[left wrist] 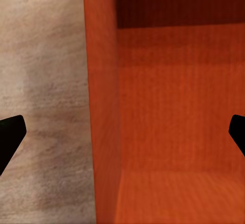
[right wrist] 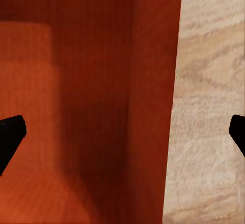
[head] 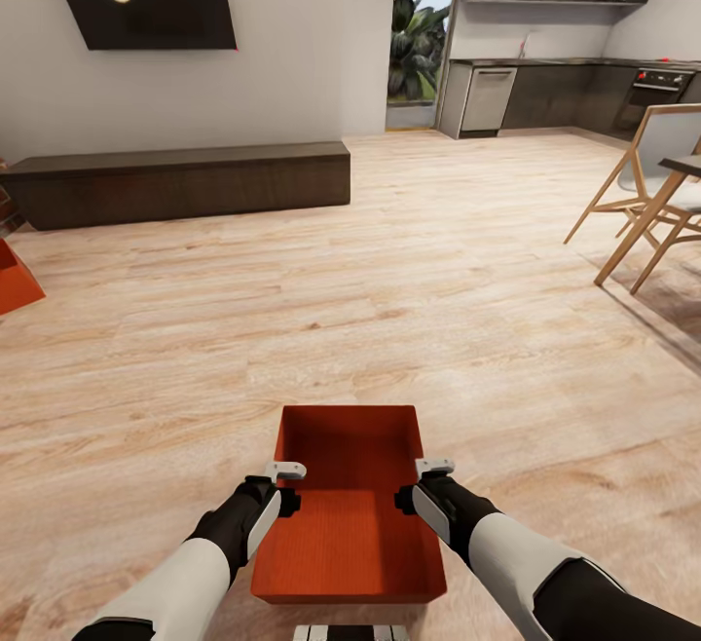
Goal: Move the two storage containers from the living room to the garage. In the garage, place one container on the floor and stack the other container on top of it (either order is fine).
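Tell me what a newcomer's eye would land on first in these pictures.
The orange-red open-topped rectangular bin on the light wood plank floor, close in front of the robot, draws the eye first. The left hand and right hand sit open astride its two long walls. A corner of a second orange-red bin shows at the far left, near the long dark low bench.

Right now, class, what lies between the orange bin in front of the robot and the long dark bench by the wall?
In the head view, bare light wood plank flooring separates the orange bin from the dark bench.
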Controlling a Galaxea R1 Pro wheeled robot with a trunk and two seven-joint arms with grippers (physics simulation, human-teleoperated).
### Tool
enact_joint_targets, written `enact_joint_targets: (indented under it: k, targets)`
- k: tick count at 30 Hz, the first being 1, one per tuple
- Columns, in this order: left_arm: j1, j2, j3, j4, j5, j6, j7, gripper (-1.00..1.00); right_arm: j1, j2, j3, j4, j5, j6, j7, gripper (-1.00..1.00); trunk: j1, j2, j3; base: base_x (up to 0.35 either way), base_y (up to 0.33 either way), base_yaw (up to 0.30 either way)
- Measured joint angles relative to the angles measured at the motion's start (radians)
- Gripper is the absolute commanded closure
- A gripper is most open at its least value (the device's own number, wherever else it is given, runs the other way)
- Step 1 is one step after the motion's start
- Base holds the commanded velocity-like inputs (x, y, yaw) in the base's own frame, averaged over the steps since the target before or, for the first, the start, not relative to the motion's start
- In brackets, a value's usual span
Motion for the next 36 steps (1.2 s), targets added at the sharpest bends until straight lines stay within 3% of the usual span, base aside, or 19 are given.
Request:
enact_joint_targets:
  k: [21, 32, 36]
  targets:
    - [0.000, 0.014, -0.001, 0.000, 0.000, 0.000, -0.003, -1.00, 0.000, -0.037, -0.001, 0.000, 0.001, -0.001, 0.019, -1.00, 0.008, -0.014, -0.006, 0.000, 0.000, 0.000]
    - [0.000, 0.018, -0.002, 0.000, 0.000, 0.000, -0.004, -1.00, 0.000, -0.039, -0.001, 0.000, 0.000, -0.001, 0.020, -1.00, 0.008, -0.014, -0.006, 0.000, 0.000, 0.000]
    - [0.000, 0.018, -0.002, 0.000, 0.000, 0.000, -0.004, -1.00, 0.000, -0.038, -0.001, 0.000, 0.000, -0.001, 0.020, -1.00, 0.023, -0.042, -0.019, 0.000, 0.000, 0.000]
